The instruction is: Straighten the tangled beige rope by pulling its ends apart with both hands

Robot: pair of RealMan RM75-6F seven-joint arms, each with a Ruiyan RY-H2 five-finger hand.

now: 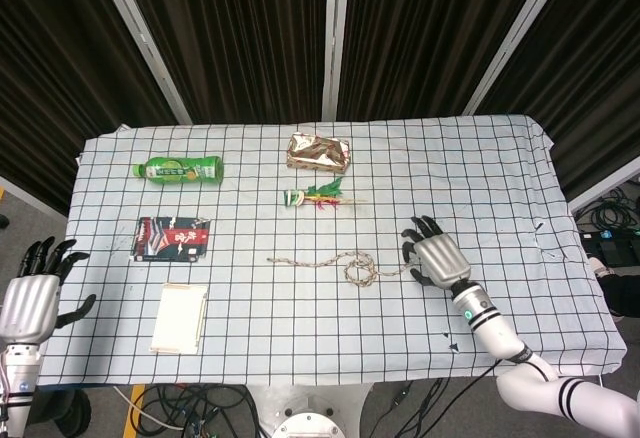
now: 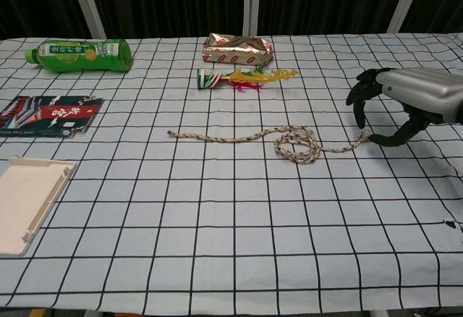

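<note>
The beige rope (image 1: 345,261) lies on the checked tablecloth, with a straight stretch to the left and a tangled loop (image 2: 296,145) near its right end. My right hand (image 1: 435,256) is over that right end (image 2: 365,137). Its fingers (image 2: 359,107) are spread and curved down, and the thumb (image 2: 387,140) is beside the rope tip, which lies between them ungripped. My left hand (image 1: 35,298) hangs off the table's lower left corner with its fingers apart and holds nothing. It is far from the rope's left end (image 2: 171,134) and does not show in the chest view.
A green bottle (image 1: 180,169) lies at the back left and a gold packet (image 1: 319,152) at the back middle. A feathered toy (image 1: 315,196) lies just behind the rope. A dark printed packet (image 1: 173,236) and a beige tray (image 1: 180,318) are at the left.
</note>
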